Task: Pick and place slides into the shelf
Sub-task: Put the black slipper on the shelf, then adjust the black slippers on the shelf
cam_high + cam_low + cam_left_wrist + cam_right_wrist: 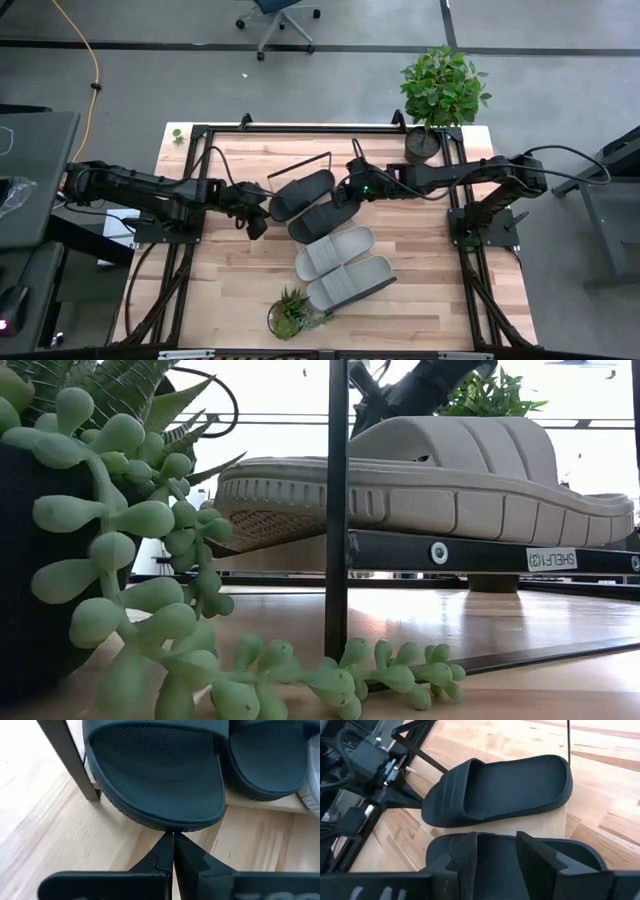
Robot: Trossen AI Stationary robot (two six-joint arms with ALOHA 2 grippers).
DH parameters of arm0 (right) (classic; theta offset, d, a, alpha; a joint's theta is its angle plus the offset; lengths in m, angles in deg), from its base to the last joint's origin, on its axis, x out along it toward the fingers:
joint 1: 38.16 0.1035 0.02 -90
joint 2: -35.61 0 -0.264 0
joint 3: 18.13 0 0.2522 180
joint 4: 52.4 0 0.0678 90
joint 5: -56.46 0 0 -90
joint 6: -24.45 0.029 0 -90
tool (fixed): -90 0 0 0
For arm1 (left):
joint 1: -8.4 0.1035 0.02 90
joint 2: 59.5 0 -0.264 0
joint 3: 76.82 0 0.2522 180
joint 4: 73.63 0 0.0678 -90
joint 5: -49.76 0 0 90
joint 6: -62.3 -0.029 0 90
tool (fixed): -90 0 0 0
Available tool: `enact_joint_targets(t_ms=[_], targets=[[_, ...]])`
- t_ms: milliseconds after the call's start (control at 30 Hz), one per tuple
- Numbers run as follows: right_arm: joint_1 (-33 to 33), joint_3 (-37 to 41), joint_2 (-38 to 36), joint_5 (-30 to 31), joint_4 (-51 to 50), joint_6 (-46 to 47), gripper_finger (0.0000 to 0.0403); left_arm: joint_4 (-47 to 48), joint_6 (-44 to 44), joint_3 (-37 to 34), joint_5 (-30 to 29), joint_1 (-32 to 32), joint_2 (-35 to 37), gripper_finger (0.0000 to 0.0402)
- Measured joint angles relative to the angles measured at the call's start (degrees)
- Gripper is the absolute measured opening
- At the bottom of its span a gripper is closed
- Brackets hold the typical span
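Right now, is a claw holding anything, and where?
Nothing. Left claw is shut empty, tips against one black slide's edge; right claw is open over the other black slide.

An overhead camera looks straight down on the table (pixel 420 290), a tabletop-level camera peers closely past a succulent (pixel 120 550) at a grey slide (pixel 450 475), and both wrist cameras frame the same black slide (pixel 160 775) close-up.

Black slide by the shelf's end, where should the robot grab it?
Grip the black slide by its wide strap, coming from the side of the left pincer. The strap arches above the footbed and the open toe faces that pincer, so a finger could probably slip under.
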Motion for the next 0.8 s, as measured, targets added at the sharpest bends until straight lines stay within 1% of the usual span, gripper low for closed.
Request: enact_joint_targets(t_ms=[267, 433, 467, 567, 667, 800], targets=[[-0.04, 0.0, 0.0, 0.12, -1.51, -0.32, 0.0129, -1.04, 1.09, 0.0, -2.14, 0.0, 0.0, 0.0], [-0.09, 0.0, 0.0, 1.06, -1.38, -1.29, 0.0129, 0.6, 1.03, 0.0, -0.65, 0.02, 0.0, 0.0], [-0.45, 0.0, 0.0, 0.41, -1.03, -1.81, 0.0129, 0.96, 1.01, 0.0, -0.2, 0.0, 0.0, 0.0], [-1.78, 0.0, 0.96, -4.04, 1.9, -4.28, 0.0129, 1.14, 1.0, 0.0, 0.77, 0.0, 0.0, 0.0], [-3.44, 0.0, 2.6, -8.58, 6.92, -6.08, 0.0129, 1.32, 1.01, 0.0, 1.33, 0.0, 0.02, 0.0], [-5.08, 0.0, 4.79, -10.19, 11.24, -6.12, 0.0129, 1.61, 1.09, 0.0, 1.77, 0.0, 0.04, 0.0]])
